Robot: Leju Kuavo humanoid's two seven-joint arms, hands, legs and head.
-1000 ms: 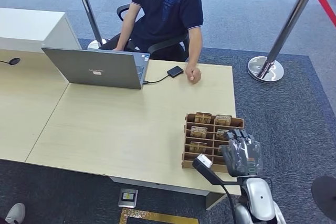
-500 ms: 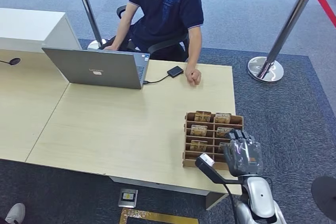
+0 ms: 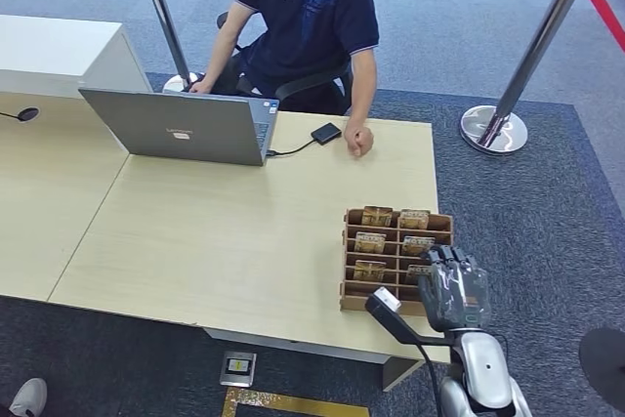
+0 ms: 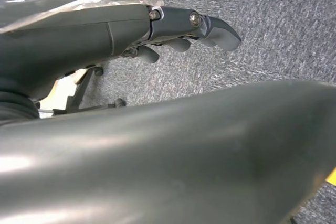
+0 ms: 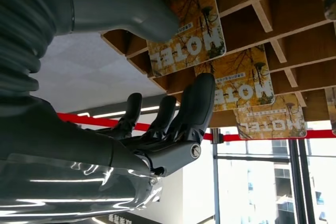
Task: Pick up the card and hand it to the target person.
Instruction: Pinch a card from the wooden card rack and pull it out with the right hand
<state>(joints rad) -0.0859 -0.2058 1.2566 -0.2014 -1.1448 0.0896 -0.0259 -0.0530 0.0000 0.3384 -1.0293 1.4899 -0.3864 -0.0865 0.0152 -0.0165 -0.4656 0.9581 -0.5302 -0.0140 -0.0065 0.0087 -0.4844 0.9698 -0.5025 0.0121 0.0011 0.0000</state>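
Several yellow hotel cards stand in a wooden slotted rack at the desk's near right corner. My right hand hovers at the rack's near right end, fingers apart and holding nothing. In the right wrist view the cards read HOTEL; the thumb lies just beside the closest card, and the dark fingers reach toward the middle one. The person sits at the far side, a fist resting on the desk. My left hand hangs over grey carpet, holding nothing.
An open laptop and a black device on a cable lie at the far side of the desk. A stanchion base stands on the carpet to the right. A floor socket sits below the desk's front edge.
My right hand has drifted slightly right and lower beside the rack. The person has leaned toward the laptop; the fist stays on the desk.
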